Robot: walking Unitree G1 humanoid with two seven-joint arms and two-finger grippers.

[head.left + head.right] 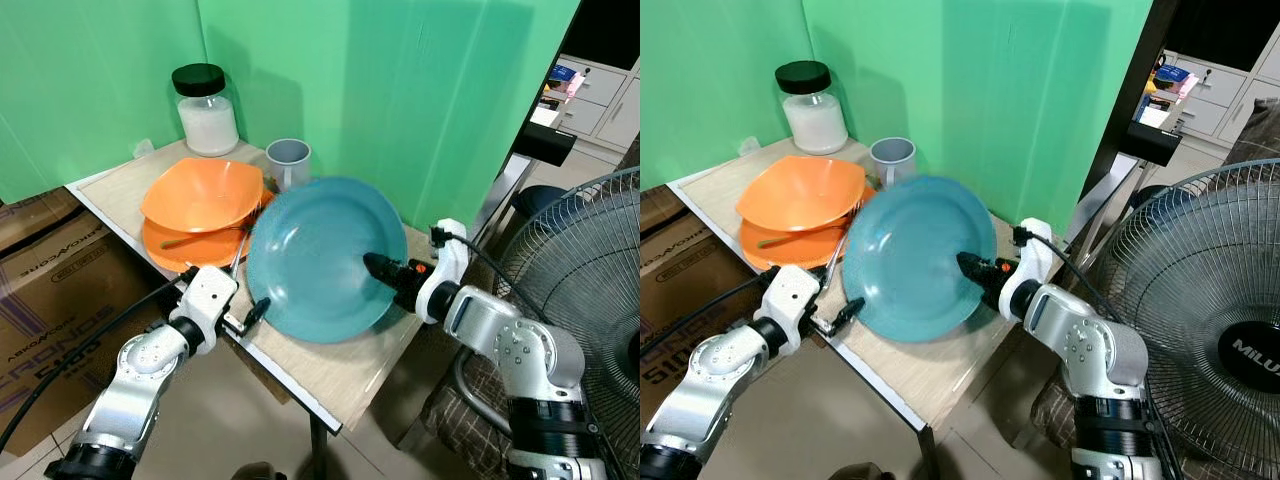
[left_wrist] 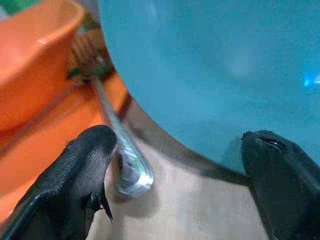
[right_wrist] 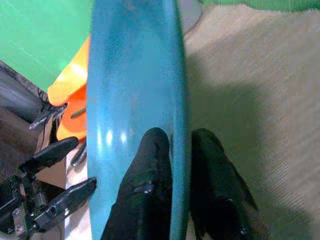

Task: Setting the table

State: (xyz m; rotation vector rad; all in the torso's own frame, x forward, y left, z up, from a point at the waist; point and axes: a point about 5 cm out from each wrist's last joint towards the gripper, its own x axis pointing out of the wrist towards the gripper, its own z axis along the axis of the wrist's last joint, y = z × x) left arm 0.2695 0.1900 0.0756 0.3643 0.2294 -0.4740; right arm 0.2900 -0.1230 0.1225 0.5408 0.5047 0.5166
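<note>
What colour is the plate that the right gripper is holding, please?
Teal blue. The plate shows best in the left eye view, pinched at its rim by the right gripper.

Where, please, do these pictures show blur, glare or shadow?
Left wrist view: soft throughout, a bright glint on the fork handle. Right wrist view: pale glare spots on the teal plate, its shadow darkening the table. Eye views: the plate's upper rim slightly smeared.

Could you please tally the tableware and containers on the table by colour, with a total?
Teal: 1, the plate, clamped at its rim by the right end effector
Orange: 2, the bowl and the orange plate under it
Grey: 1, the mug
Clear with black lid: 1, the jar
Silver: 2, the utensil by the open left end effector and the one on the orange plate
Total: 7
</note>
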